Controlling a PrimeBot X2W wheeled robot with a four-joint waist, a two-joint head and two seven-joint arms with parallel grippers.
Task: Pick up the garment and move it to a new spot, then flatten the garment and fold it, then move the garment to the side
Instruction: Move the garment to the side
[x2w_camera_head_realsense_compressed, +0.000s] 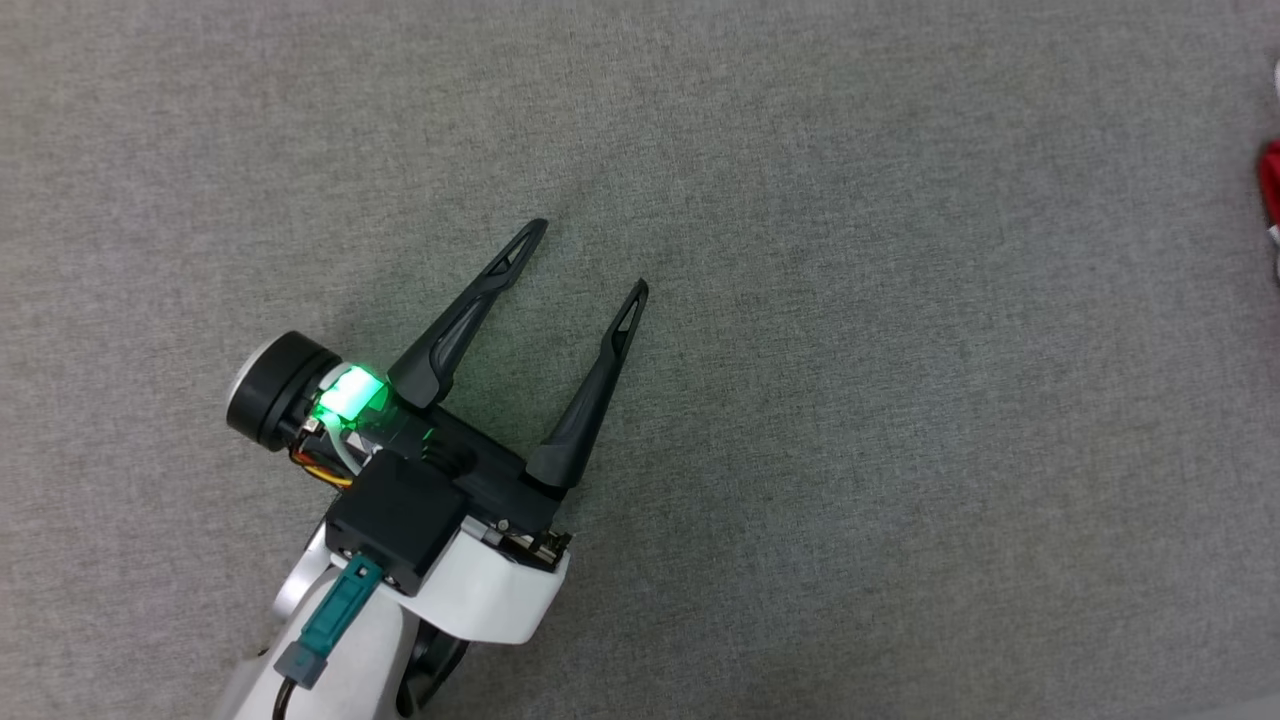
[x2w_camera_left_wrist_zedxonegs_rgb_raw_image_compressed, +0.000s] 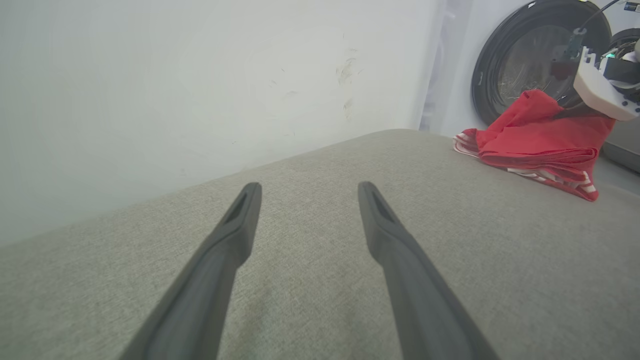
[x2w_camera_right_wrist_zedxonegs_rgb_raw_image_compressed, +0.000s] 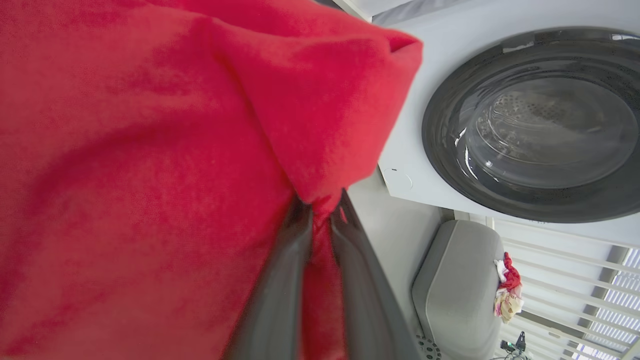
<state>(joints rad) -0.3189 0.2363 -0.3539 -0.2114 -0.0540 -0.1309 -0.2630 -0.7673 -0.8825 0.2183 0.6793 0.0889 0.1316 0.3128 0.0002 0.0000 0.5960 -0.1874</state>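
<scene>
The garment (x2w_camera_left_wrist_zedxonegs_rgb_raw_image_compressed: 537, 132) is a red folded bundle with red-white striped trim, lying near the far right end of the grey cushion (x2w_camera_left_wrist_zedxonegs_rgb_raw_image_compressed: 310, 240); a sliver of it (x2w_camera_head_realsense_compressed: 1270, 190) shows at the head view's right edge. My right gripper (x2w_camera_right_wrist_zedxonegs_rgb_raw_image_compressed: 320, 210) is shut on a fold of the garment (x2w_camera_right_wrist_zedxonegs_rgb_raw_image_compressed: 150, 175), whose red cloth bulges above and left of the fingers. The right arm's white wrist (x2w_camera_left_wrist_zedxonegs_rgb_raw_image_compressed: 602, 90) sits over the bundle. My left gripper (x2w_camera_head_realsense_compressed: 592, 258) hovers open over bare grey fabric, well left of the garment, with nothing between its fingers (x2w_camera_left_wrist_zedxonegs_rgb_raw_image_compressed: 240, 220).
A washing machine with a dark round door (x2w_camera_right_wrist_zedxonegs_rgb_raw_image_compressed: 535, 125) stands just past the cushion's end (x2w_camera_left_wrist_zedxonegs_rgb_raw_image_compressed: 530, 55). A white wall (x2w_camera_left_wrist_zedxonegs_rgb_raw_image_compressed: 200, 90) runs along the cushion's far side. Another grey seat (x2w_camera_right_wrist_zedxonegs_rgb_raw_image_compressed: 460, 285) holds a small pile of clothes (x2w_camera_right_wrist_zedxonegs_rgb_raw_image_compressed: 507, 290).
</scene>
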